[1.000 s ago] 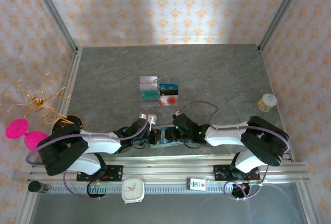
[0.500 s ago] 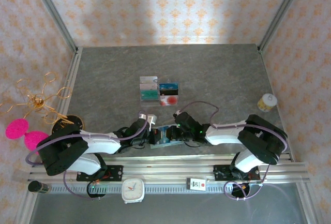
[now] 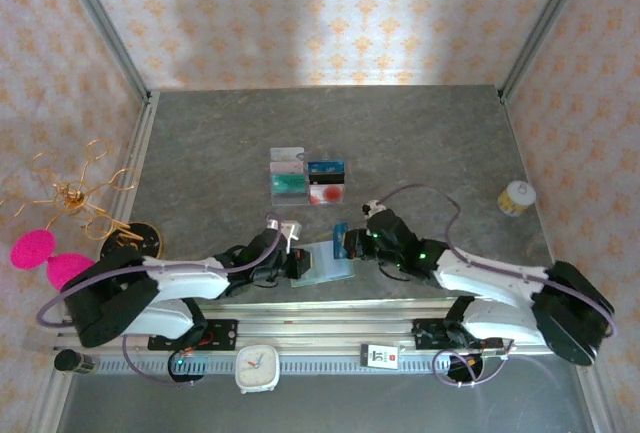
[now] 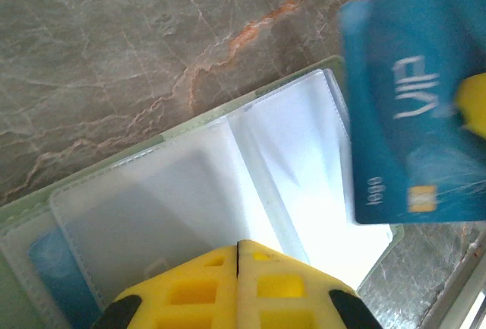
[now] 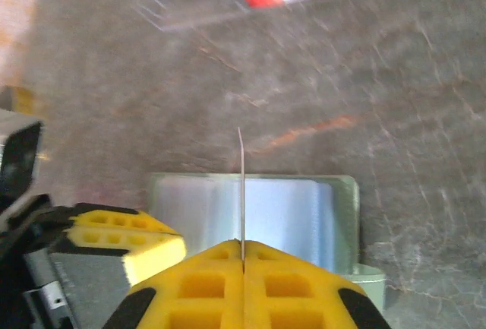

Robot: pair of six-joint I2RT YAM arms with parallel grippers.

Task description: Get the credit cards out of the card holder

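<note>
Cards (image 3: 308, 180) lie beyond card holder (image 3: 325, 261); right claw (image 5: 241, 247) clamps credit card (image 4: 410, 116), left claw (image 4: 238, 251) together.

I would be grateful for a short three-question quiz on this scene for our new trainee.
1. Choose one: the right end effector grips A) a blue credit card, B) the clock, C) nothing.
2. True or false: the card holder lies folded shut on the table.
3. Fill in: ___ loose cards lie grouped farther up the table.
Key: 1 A. 2 False: it lies open, with its clear sleeves showing. 3 Several.
</note>
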